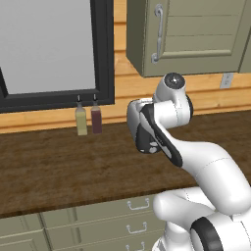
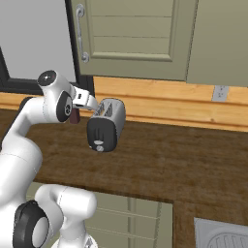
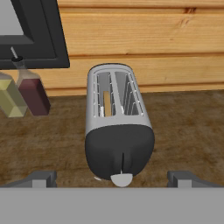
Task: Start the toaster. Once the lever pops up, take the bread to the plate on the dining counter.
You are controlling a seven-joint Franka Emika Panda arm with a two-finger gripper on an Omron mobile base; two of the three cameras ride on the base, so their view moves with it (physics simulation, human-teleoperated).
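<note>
The silver-grey toaster lies lengthwise ahead of my hand on the dark wooden worktop, its black end panel facing me. A thin tan edge of the bread shows deep in its left slot. On the panel, the lever is a small pale tab at the low end of its slot, just above the round knob. My gripper is open, its fingertips wide apart on either side of the panel and touching nothing. From the right base the gripper hangs just above the toaster's near end. The plate and dining counter are out of view.
Two slim bottles, one yellowish and one dark red, stand against the wood wall left of the toaster, under a black-framed window. A wall cabinet hangs overhead. A sink corner shows at the lower right.
</note>
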